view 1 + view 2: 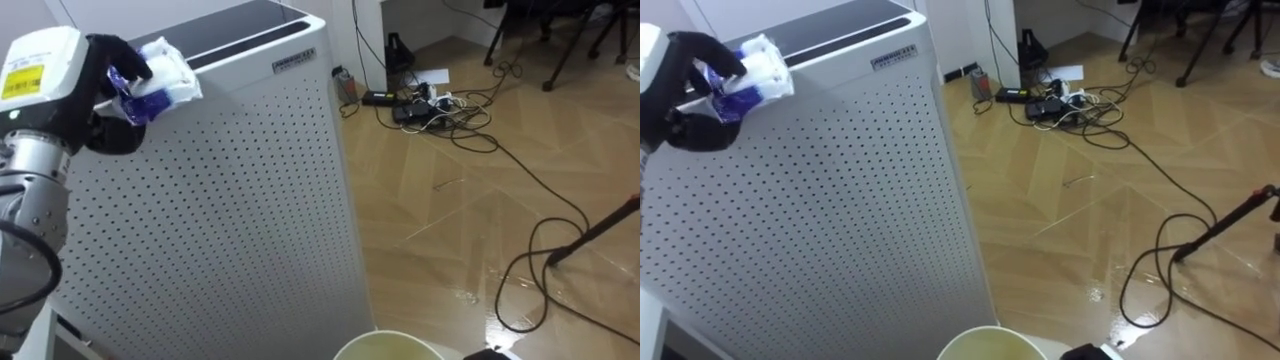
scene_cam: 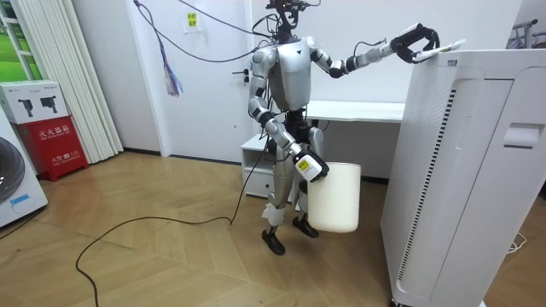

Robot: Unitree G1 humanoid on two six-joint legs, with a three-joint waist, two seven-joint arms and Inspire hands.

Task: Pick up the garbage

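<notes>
A crumpled white and blue wrapper (image 1: 160, 80) is pinched in my left hand (image 1: 115, 60), which is raised at the top front edge of a tall white perforated appliance (image 1: 220, 220). The room view has that hand (image 2: 414, 43) stretched out to the room view's right, with the wrapper (image 2: 445, 47) just over the appliance's top (image 2: 478, 64). My right arm hangs low and carries a white bin (image 2: 334, 198) against my legs. The bin's pale rim (image 1: 385, 346) shows at the bottom of the left eye view, with my right hand (image 1: 490, 354) dark at its edge.
I stand close to the appliance, which is on my left. A tangle of cables and a power strip (image 1: 425, 100) lies on the wooden floor ahead, and a black cable (image 1: 540, 250) loops to the right. A white desk (image 2: 354, 111) is behind me.
</notes>
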